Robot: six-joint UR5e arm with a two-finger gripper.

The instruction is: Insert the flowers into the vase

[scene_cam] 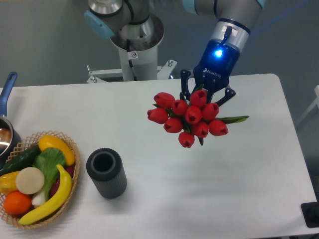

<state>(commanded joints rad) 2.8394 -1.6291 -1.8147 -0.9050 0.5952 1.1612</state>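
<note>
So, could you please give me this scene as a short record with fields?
hand: closed on the flowers, held above the table
flowers: red tulip bunch, heads towards the camera, not yet in the vase
vase: dark ribbed cylinder, upright, mouth empty, left of the flowers
basket: wicker, holds fruit and vegetables, beside the vase
table: white

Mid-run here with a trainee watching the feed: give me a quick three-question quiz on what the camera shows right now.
1. True or false: the flowers are already standing in the vase.
2. What is the gripper holding?
A. a banana
B. the tulip bunch
C. nothing
3. Fill in: the wicker basket sits at the table's ___ edge in the camera view, beside the vase.

Key
1. False: the bunch is held by the gripper, apart from the vase, whose mouth is empty.
2. B
3. Left
</note>
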